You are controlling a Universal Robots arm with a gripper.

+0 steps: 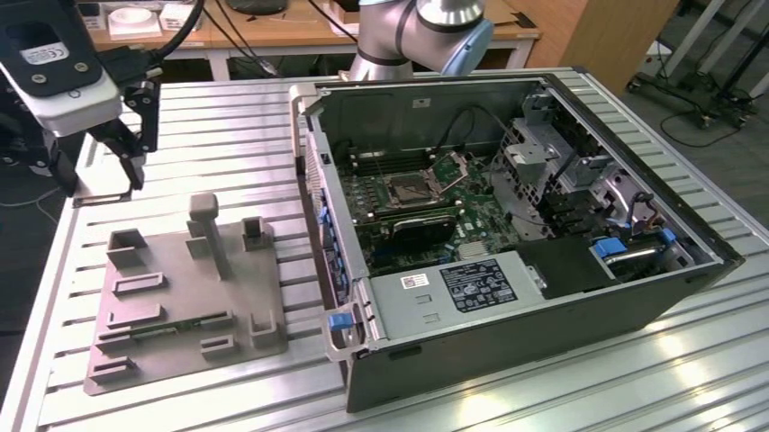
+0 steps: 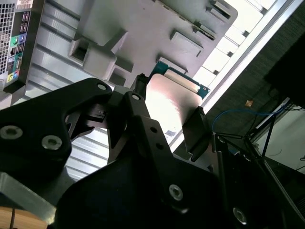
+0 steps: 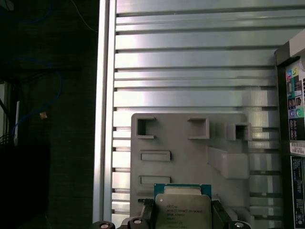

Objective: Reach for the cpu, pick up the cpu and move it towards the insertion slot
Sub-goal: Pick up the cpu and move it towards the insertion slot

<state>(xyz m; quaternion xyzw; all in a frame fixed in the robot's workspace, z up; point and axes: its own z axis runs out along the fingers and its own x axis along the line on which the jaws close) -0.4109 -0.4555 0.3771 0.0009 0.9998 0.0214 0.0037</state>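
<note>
In the first wrist view, the tool (image 3: pixel 183 205) holds the cpu (image 3: pixel 183 215). Its jaws are narrow and press on two opposite sides of the chip, whose metal top faces the camera. The cpu hangs above the grey tray (image 3: pixel 190 152), near the side edge of the tabletop (image 3: pixel 190 71). Beyond that edge there is mostly dark floor. A corner of the computer case (image 3: pixel 290 95) stands at the other side.

In the second wrist view, I see the cpu (image 2: pixel 174 98) tilted between the jaws of the tool (image 2: pixel 169 105). It is apart from the tray (image 2: pixel 143 28), with air under it. I judge that the reaching and the picking are done.

In the exterior view, the tool (image 1: pixel 99 175) is over the far corner of the tabletop (image 1: pixel 240 117), on the exterior view's left, above the far end of the tray (image 1: pixel 180 270). The insertion slot (image 1: pixel 411 189) lies inside the open computer case (image 1: pixel 481 333), well apart from the tool, so the carrying is not yet done. Between them is open room above the tabletop. The nearest obstacle is the side wall of the case, and cables run beside the slot.
</note>
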